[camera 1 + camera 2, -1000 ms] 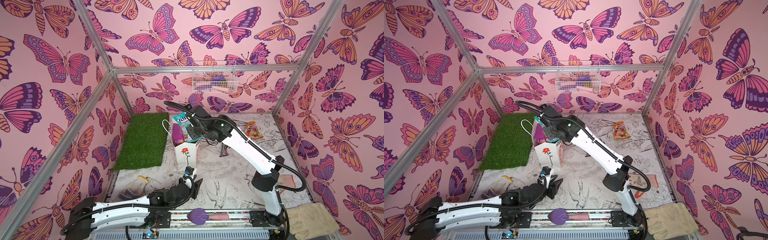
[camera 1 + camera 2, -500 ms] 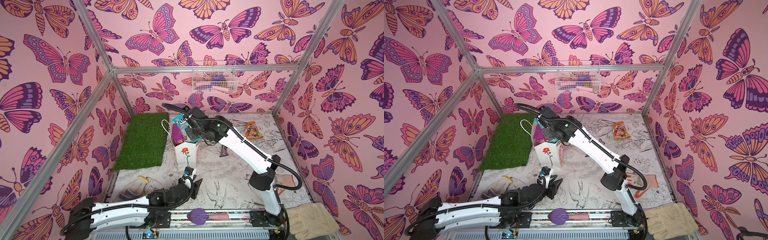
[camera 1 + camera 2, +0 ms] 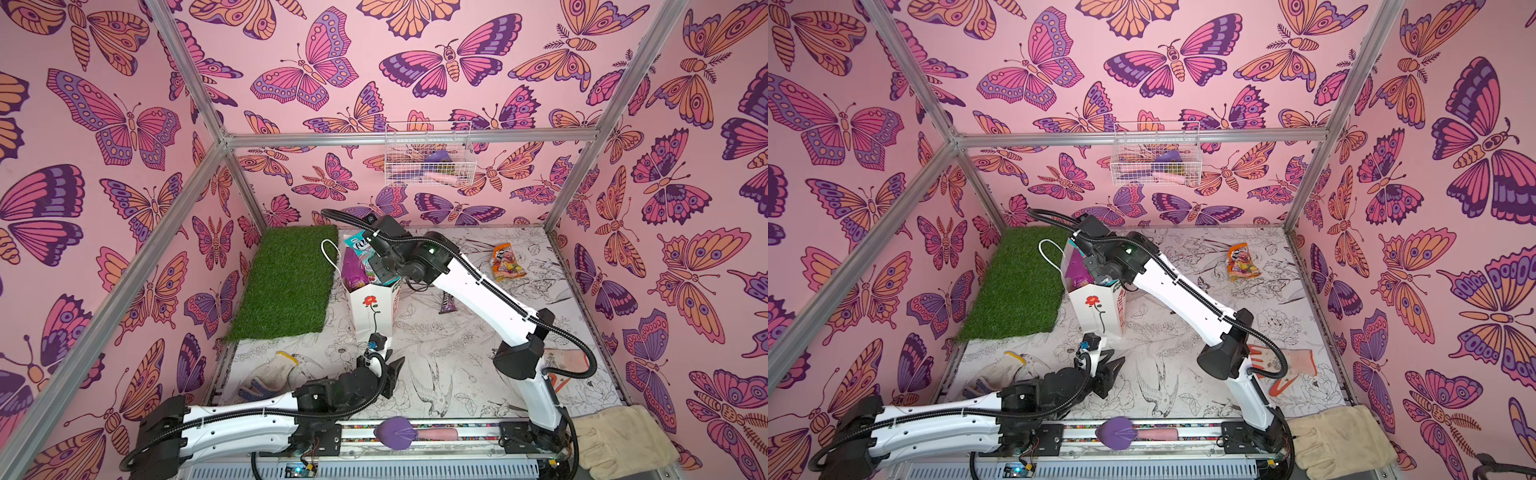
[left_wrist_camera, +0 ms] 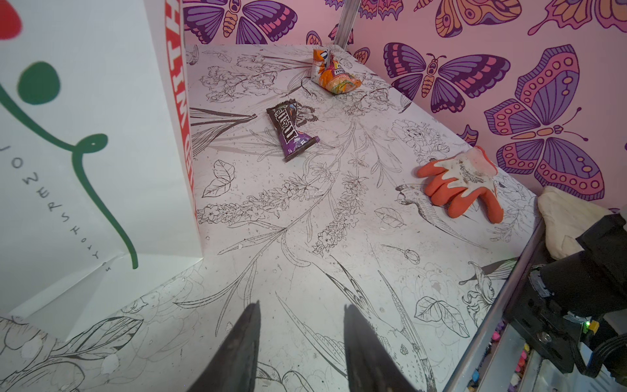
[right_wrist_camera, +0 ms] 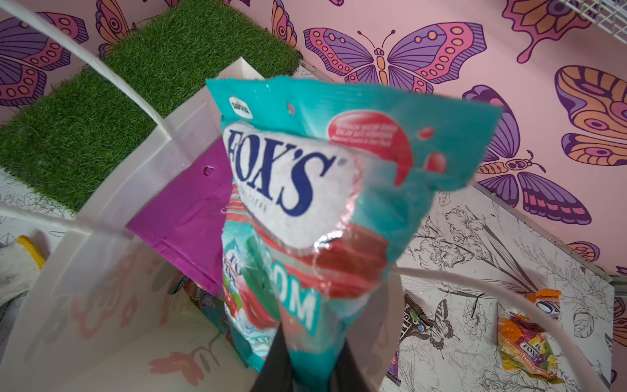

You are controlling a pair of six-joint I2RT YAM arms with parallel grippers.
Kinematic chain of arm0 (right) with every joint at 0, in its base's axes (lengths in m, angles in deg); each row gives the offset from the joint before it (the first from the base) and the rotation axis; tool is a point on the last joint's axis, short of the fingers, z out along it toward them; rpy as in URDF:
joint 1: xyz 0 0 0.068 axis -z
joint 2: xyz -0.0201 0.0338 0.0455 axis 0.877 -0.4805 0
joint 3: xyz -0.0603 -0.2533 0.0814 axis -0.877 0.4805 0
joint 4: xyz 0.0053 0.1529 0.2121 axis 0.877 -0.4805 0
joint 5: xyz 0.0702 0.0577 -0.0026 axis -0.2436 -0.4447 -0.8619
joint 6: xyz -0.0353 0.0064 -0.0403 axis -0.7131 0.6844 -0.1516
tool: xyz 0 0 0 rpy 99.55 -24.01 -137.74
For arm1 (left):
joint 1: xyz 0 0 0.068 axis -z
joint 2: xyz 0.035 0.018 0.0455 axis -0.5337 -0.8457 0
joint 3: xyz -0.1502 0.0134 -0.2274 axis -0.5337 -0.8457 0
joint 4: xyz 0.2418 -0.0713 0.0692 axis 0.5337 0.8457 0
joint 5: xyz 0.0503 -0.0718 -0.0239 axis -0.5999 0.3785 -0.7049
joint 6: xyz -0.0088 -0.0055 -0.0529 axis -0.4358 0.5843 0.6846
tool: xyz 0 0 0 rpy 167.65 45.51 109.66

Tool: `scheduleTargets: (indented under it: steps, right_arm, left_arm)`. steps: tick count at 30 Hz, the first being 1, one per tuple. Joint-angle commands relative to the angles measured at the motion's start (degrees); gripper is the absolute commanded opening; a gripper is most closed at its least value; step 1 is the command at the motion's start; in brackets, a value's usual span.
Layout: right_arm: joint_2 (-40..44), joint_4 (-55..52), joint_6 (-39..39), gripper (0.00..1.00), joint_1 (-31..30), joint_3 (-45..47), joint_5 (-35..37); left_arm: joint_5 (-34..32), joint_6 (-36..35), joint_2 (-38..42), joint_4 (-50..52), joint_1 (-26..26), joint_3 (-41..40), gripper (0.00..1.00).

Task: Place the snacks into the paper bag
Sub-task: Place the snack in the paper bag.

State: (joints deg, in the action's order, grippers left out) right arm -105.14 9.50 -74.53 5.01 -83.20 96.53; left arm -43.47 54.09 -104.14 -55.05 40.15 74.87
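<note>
Teal packet [image 5: 315, 217], purple packet [image 5: 190, 217]

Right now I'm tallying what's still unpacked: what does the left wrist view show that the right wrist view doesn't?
Only the left wrist view: the orange glove lying on the table, and the left gripper, open and empty. Only the right wrist view: the right gripper shut on the teal FOX'S packet at the paper bag's mouth, a purple packet inside it, and the grass mat. Both: the paper bag, plus the brown bar wrapper and orange packet lying outside it.
</note>
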Motion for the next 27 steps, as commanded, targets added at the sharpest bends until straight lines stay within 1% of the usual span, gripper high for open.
scheduleTargets:
  steps: [1,7,12,14,18,20,27]
  right_arm:
    - [-0.28,-0.88,-0.35,0.17,-0.42,-2.51,1.57]
    - [0.1,-0.97,0.1,0.24,-0.46,-2.47,-0.26]
    - [0.63,-0.43,0.7,0.26,-0.44,-2.31,-3.32]
    - [1.1,0.45,0.7,0.28,-0.42,-1.6,-6.02]
    - [2.35,3.65,1.55,0.3,0.09,1.39,-14.66]
    - [3.06,4.92,2.81,0.3,0.68,2.79,-17.54]
    - [5.81,6.29,3.76,0.31,1.08,5.23,-16.99]
  left_arm:
    - [-1.22,-0.15,0.36,-0.47,0.17,-0.82,0.43]
    - [-1.32,-0.24,-0.27,-0.47,0.12,-0.69,0.43]
    - [-1.3,-0.06,-0.17,-0.33,0.12,-0.8,0.43]
    - [-1.29,-0.06,-0.13,-0.32,0.14,-0.96,0.43]
    - [-1.26,-0.07,0.49,-0.25,0.11,-1.14,0.43]
    - [-1.23,0.02,0.97,0.05,0.11,-1.24,0.43]
    - [-1.48,0.79,3.23,1.07,0.12,-2.15,0.43]
